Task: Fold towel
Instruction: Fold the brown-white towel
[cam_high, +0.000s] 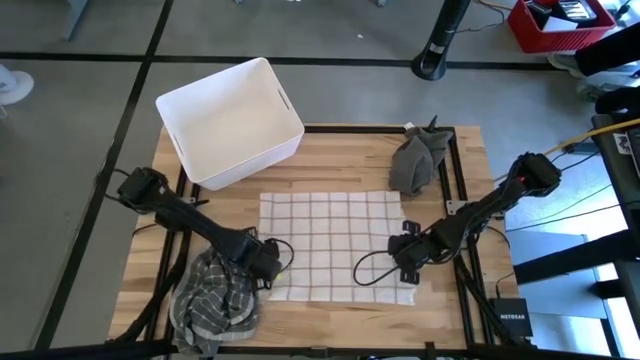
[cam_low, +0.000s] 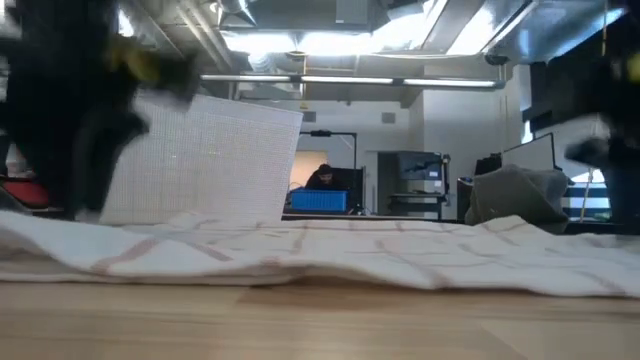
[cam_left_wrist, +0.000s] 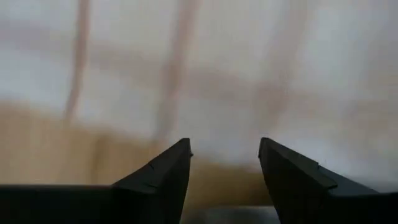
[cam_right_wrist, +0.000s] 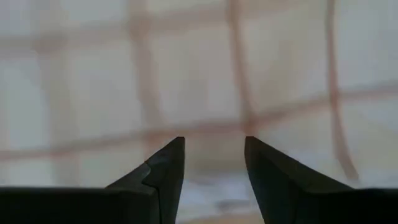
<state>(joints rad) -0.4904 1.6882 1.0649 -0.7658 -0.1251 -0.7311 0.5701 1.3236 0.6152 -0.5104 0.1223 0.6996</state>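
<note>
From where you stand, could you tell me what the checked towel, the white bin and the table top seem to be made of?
Checked towel: thin woven cloth, matte; it lies flat with soft ripples.
White bin: probably moulded plastic, smooth, with handle slots in its walls.
Table top: light wood, visible plank grain, likely sealed.

Wood table (cam_high: 330, 315), light planks, black frame along the edges. 4 things on it. Checked towel (cam_high: 335, 245) flat at the middle, white with thin reddish lines, near edge slightly rumpled. White bin (cam_high: 228, 120) at the far left corner, overhanging the table edge, turned at an angle. Grey cloth (cam_high: 415, 160) bunched at the far right, just beyond the towel's far right corner. Striped grey cloth (cam_high: 210, 300) crumpled at the near left corner, touching the towel's near left corner. Bare wood along the near edge.
</note>
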